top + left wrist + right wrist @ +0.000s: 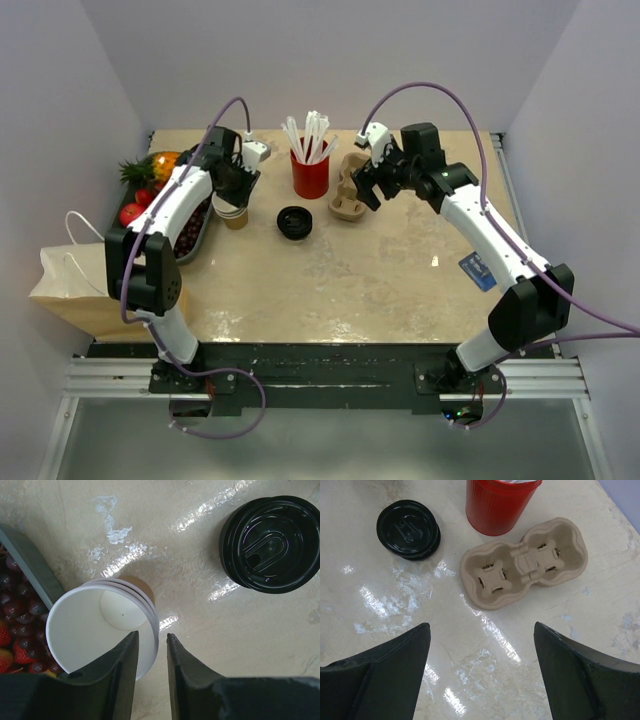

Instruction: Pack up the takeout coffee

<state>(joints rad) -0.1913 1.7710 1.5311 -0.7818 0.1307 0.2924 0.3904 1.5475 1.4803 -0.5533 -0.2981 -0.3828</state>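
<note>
Over by the fruit tray, the left gripper has its jaws close together around the rim of the nested lidless tan cups, one finger inside, one outside. Can't tell if it's actually pinching. The right gripper hangs wide open near the pulp carrier, holding nothing. The black lids sit apart on the table, embossing unreadable. Can't find a lidded coffee in any view.

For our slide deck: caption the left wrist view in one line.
Left gripper straddling the rim of stacked paper cups, black lids beyond.
</note>
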